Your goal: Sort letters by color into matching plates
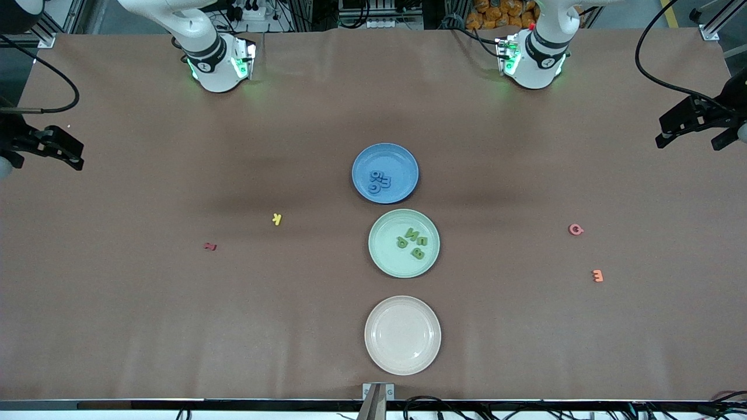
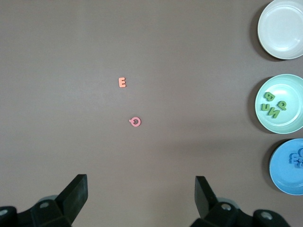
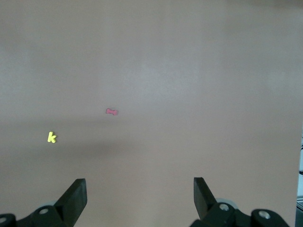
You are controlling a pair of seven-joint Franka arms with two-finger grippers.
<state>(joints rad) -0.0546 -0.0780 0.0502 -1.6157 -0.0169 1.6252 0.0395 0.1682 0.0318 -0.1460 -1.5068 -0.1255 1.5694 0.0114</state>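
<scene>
A: Where do your letters sit?
B: Blue letters [image 1: 380, 182] lie in your blue plate [image 1: 402, 158], green letters [image 1: 413, 242] in the mint plate [image 1: 385, 256]. The beige plate [image 1: 402, 361] is nearest the front camera.
A: And your pincers?
B: Left pincer [image 2: 141, 198] and right pincer [image 3: 140, 198] hang spread over the bench [image 1: 117, 321], holding nothing.

I read an E on the orange letter [image 2: 122, 82]; a k on the yellow letter [image 3: 52, 137]; a Q on the pink letter [image 2: 135, 122].
</scene>
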